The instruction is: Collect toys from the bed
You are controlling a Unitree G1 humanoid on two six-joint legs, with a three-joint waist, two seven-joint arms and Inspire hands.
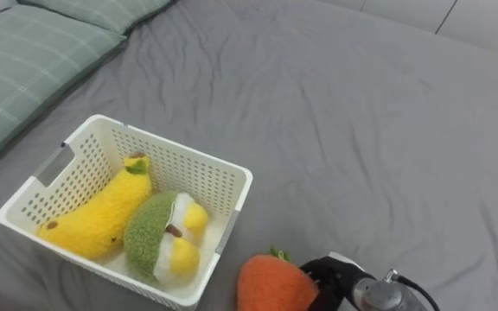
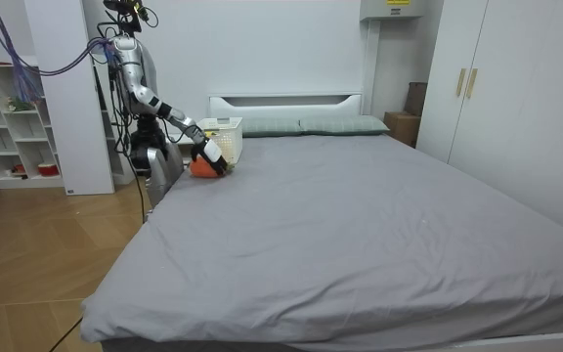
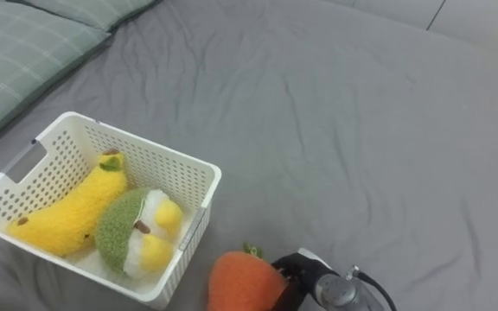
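Closing on the orange plush carrot (image 1: 275, 285) at six o'clock, our right hand (image 1: 331, 273) is still open beside the white perforated plastic basket (image 1: 184, 149); lifted too low, we judge, it could catch the rim and drop.

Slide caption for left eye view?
Right hand closes on an orange plush beside the white basket, which contains a plush banana and a green-and-yellow plush.

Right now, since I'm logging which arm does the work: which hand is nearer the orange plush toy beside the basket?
Right. The right hand is against the right side of the orange plush toy, which lies just outside the white basket.
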